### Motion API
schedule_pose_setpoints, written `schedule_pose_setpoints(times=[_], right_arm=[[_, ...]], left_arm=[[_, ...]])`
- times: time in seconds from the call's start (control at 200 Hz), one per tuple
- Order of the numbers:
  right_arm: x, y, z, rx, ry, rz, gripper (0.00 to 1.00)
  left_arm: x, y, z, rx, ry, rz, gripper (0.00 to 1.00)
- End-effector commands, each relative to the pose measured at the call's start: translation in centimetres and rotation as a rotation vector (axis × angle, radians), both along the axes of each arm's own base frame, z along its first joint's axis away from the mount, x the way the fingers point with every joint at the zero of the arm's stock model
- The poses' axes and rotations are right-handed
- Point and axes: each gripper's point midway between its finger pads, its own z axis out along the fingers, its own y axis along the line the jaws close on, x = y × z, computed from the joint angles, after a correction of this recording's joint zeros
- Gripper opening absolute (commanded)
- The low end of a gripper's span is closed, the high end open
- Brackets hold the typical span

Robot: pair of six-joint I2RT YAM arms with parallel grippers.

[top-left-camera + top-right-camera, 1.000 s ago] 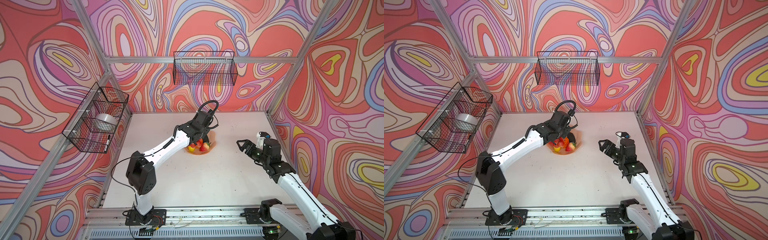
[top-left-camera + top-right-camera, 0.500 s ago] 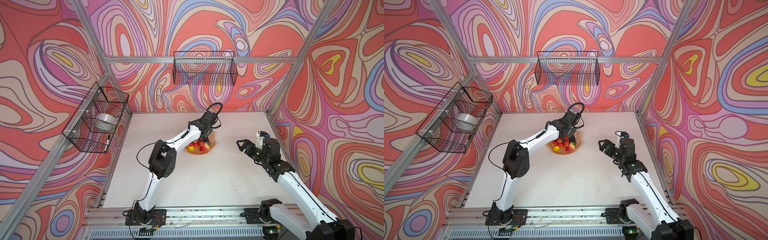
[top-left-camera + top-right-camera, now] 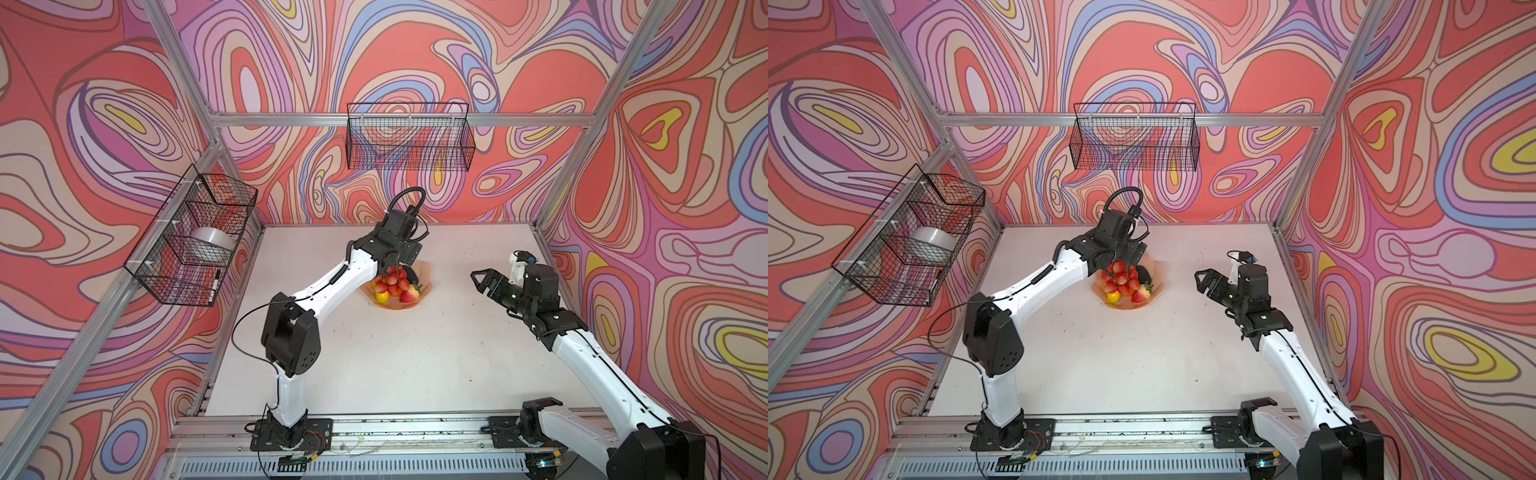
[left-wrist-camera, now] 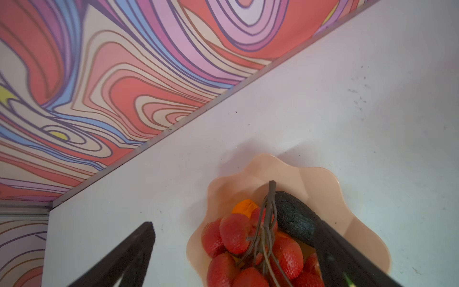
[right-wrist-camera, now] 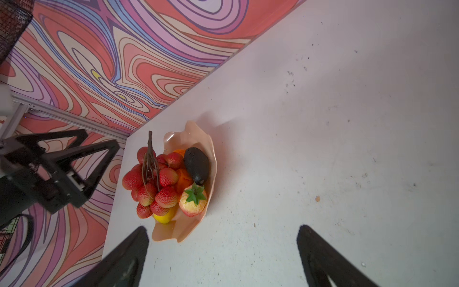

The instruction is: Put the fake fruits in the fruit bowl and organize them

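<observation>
The peach-pink fruit bowl stands mid-table toward the back. In it lie the bunch of red lychees with its brown stem sticking up, a dark avocado, a strawberry, an orange and a yellow fruit. My left gripper hovers just over the bowl, open, its jaws wide apart on either side of the lychee stem and touching nothing. To the right of the bowl my right gripper is open and empty.
A black wire basket hangs on the back wall. Another wire basket on the left wall holds a tape roll and a marker. Aluminium posts frame the white table.
My left gripper has opened and let go of the lychee stem, and the bunch now rests on the other fruit in the bowl. The right arm has barely moved.
</observation>
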Motion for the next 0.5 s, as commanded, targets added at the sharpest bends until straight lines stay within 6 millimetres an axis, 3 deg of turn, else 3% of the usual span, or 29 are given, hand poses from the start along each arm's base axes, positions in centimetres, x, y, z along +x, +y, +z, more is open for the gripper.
schedule_pose_setpoints(times=[0.0, 0.095, 0.22, 0.376, 0.421, 0.436, 0.496], right_arm=[[0.7, 0.0, 1.3, -0.044, -0.048, 0.026, 0.98], [1.0, -0.8, 1.9, -0.083, -0.097, -0.008, 0.99], [0.8, -2.3, 1.7, -0.156, -0.134, -0.065, 0.98], [0.3, -3.2, 0.6, -0.235, -0.177, -0.079, 0.98], [0.3, -3.5, 0.2, -0.256, -0.187, -0.084, 0.98], [0.4, -3.6, 0.0, -0.261, -0.189, -0.087, 0.99], [0.8, -4.9, -0.7, -0.305, -0.192, -0.152, 0.98]], left_arm=[[-1.3, 2.2, 6.8, -0.158, -0.182, 0.031, 1.00], [-4.2, 6.1, 9.6, -0.216, -0.299, 0.077, 1.00], [-9.1, 12.9, 8.4, -0.194, -0.444, 0.213, 1.00], [-12.7, 22.2, -0.1, -0.279, -0.390, 0.417, 1.00], [-13.0, 24.3, -2.5, -0.287, -0.366, 0.473, 1.00], [-13.3, 25.0, -4.3, -0.270, -0.346, 0.506, 1.00], [-13.4, 26.1, -6.0, -0.238, -0.356, 0.565, 1.00]])
